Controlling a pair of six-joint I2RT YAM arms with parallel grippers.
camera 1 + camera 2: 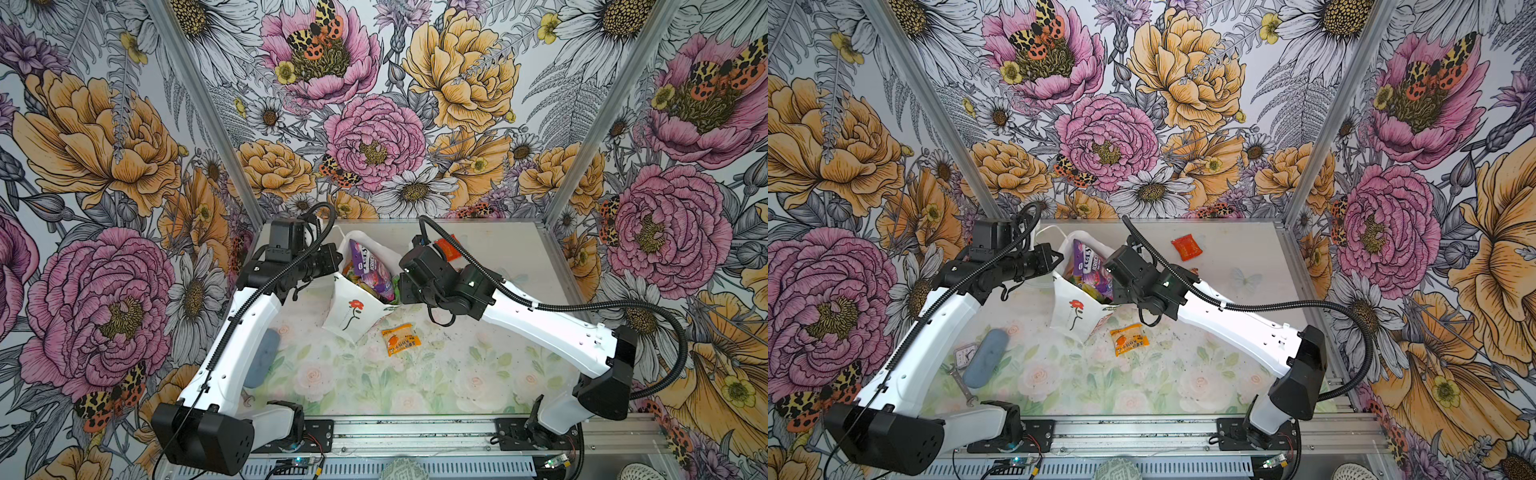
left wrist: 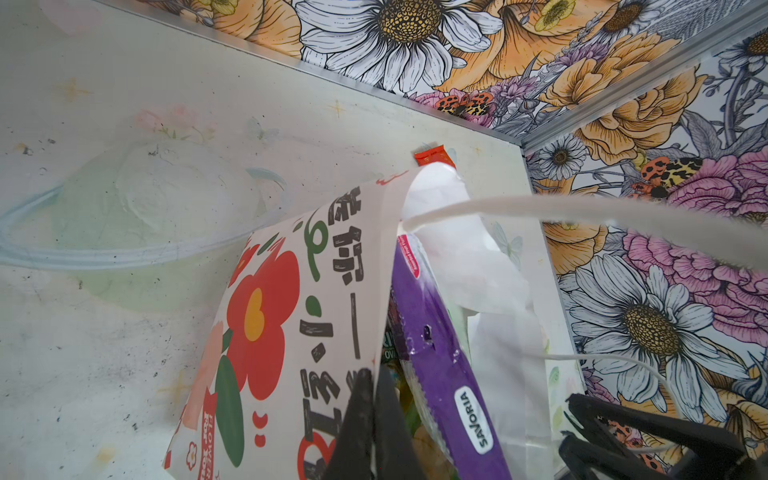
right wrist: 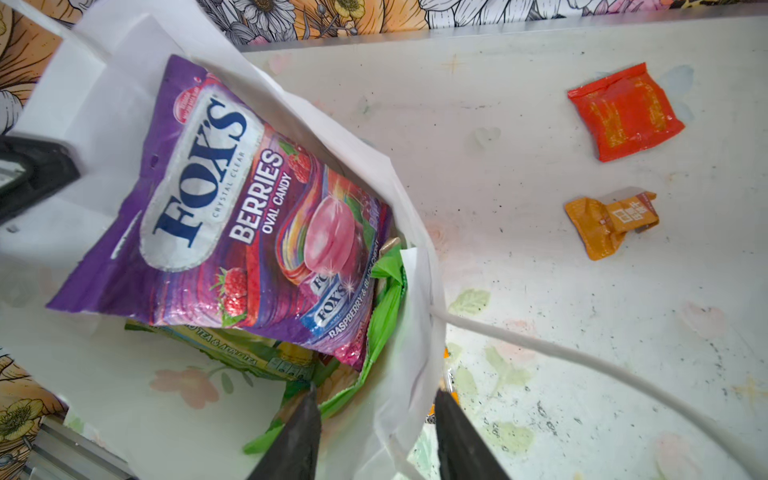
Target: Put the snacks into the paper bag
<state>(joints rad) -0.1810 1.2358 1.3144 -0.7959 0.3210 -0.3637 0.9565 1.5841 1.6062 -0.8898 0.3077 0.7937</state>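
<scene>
The white paper bag (image 1: pixel 352 309) (image 1: pixel 1074 312) with a red rose leans open at mid-table. A purple candy pouch (image 3: pixel 232 199) (image 1: pixel 369 266) sticks out of it over a green chip bag (image 3: pixel 386 299) and a green-yellow packet (image 3: pixel 232 351). My left gripper (image 2: pixel 372 376) (image 1: pixel 334 271) is shut on the bag's rim. My right gripper (image 3: pixel 376 391) (image 1: pixel 400 286) is open, one finger inside the bag, one outside its wall. An orange fruit packet (image 1: pixel 401 340) (image 1: pixel 1128 340), a red packet (image 3: pixel 625 112) (image 1: pixel 1187 246) and a small orange packet (image 3: pixel 611 222) lie on the table.
A blue-grey oval case (image 1: pixel 986 357), a small clock (image 1: pixel 963 355) and a wrench (image 1: pixel 961 384) lie at the left, beside my left arm. The bag's white cord handles (image 3: pixel 582 357) (image 2: pixel 582 208) hang loose. Flowered walls close the back and sides.
</scene>
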